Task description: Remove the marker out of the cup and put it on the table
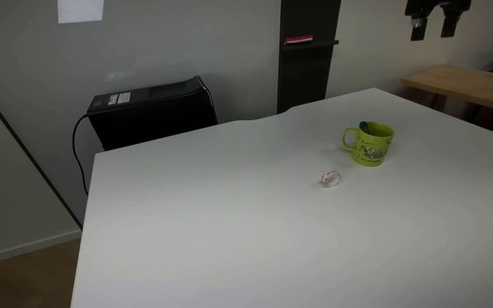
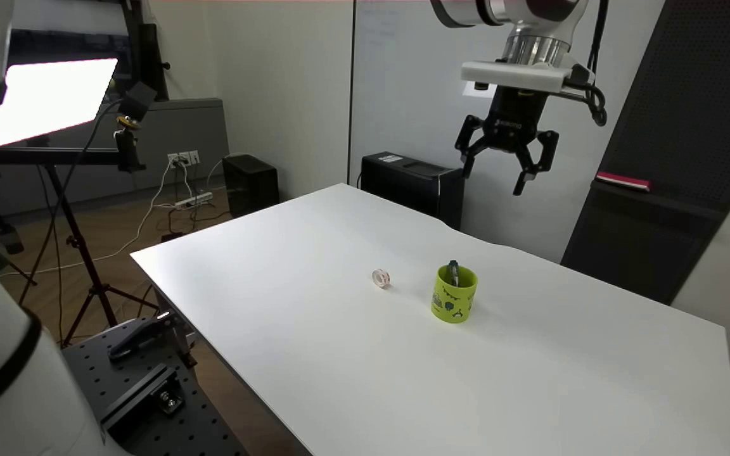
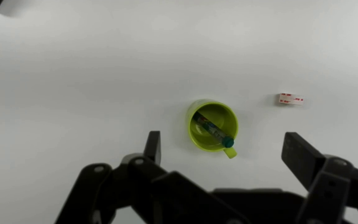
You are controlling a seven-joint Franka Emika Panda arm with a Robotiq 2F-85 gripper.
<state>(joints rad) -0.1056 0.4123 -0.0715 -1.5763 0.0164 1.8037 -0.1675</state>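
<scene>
The lime-green cup (image 1: 368,150) stands upright on the white table (image 1: 229,222); it also shows in an exterior view (image 2: 450,304) and in the wrist view (image 3: 225,115). The dark marker (image 3: 211,128) leans inside it, its teal end at the rim on the handle side. The marker's upper end shows above the rim in both exterior views (image 1: 363,127) (image 2: 454,272); its lower part is hidden there. My gripper (image 2: 493,181) is open and empty, high above the table and apart from the cup. In the wrist view the fingers (image 3: 222,134) are wide apart, with the cup below and beyond them.
A small white-and-red tape roll (image 1: 326,178) lies on the table near the cup, also seen in the wrist view (image 3: 291,99). A black box-shaped device (image 1: 152,107) stands behind the table's far edge. A light-brown wooden table (image 1: 464,83) is beyond the white one.
</scene>
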